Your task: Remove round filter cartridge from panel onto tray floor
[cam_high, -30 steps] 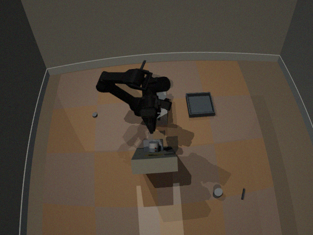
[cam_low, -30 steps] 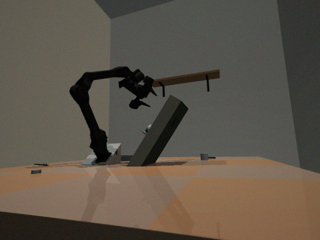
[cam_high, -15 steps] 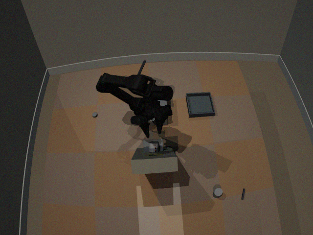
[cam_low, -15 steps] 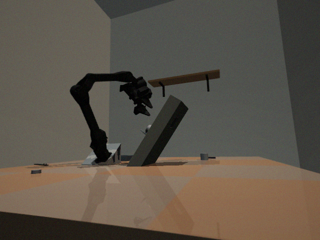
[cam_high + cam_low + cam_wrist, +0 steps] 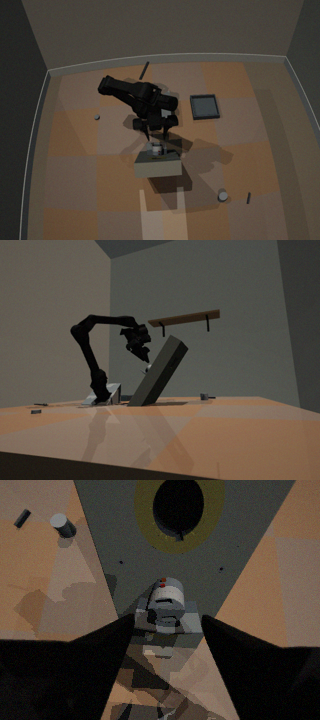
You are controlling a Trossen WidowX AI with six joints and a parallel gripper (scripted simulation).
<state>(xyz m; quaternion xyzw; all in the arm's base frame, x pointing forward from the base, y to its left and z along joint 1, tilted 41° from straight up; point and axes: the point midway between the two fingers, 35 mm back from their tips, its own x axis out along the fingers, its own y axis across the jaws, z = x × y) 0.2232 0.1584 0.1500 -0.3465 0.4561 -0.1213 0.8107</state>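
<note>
The white round cartridge, with red dots on its side and dark slots on its end, is outside its hole. It rests at a grey bracket on the sloping front of the service panel. The hole has a yellow ring around it. My gripper is open just above and in front of the cartridge, with nothing held. The tray stands to the right of the arm in the top view; its floor shows no cartridge.
A pale wedge stands beside the arm base. A grey cylinder and short dark bar lie beyond the panel. A small puck is left. A shelf hangs on the wall.
</note>
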